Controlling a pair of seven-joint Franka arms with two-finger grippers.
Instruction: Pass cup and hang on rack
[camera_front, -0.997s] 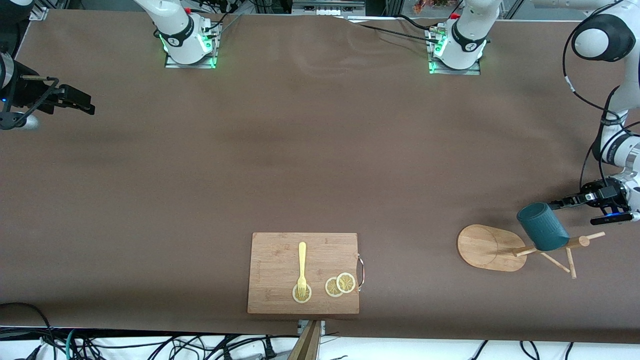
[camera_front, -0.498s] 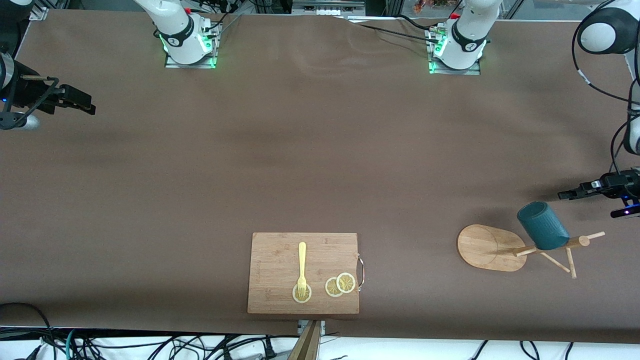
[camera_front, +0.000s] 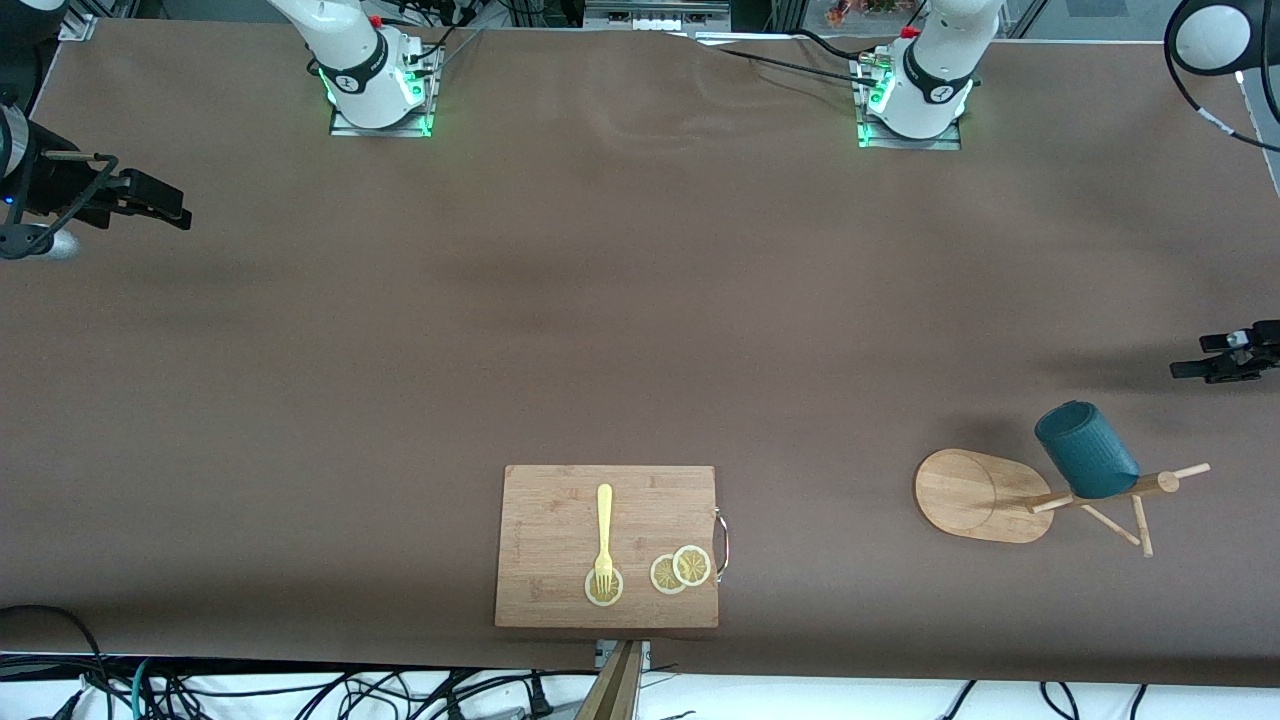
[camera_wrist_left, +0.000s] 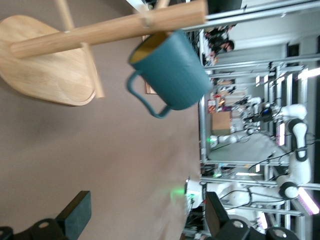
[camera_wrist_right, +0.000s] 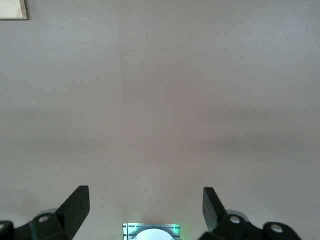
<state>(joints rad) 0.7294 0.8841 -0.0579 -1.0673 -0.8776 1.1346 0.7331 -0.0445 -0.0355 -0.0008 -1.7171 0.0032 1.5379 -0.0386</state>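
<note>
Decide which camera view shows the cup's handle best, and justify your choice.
The left wrist view: the cup hangs on the rack with its handle's full loop facing the camera. The front view shows only the cup's ribbed wall, with no handle visible. The right wrist view shows mostly bare table.

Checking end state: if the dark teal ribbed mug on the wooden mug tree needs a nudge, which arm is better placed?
Left, probably. The left gripper hangs open over the table beside the dark teal ribbed mug, which hangs on the light wooden mug tree. The right gripper waits open at the right arm's end.
</note>
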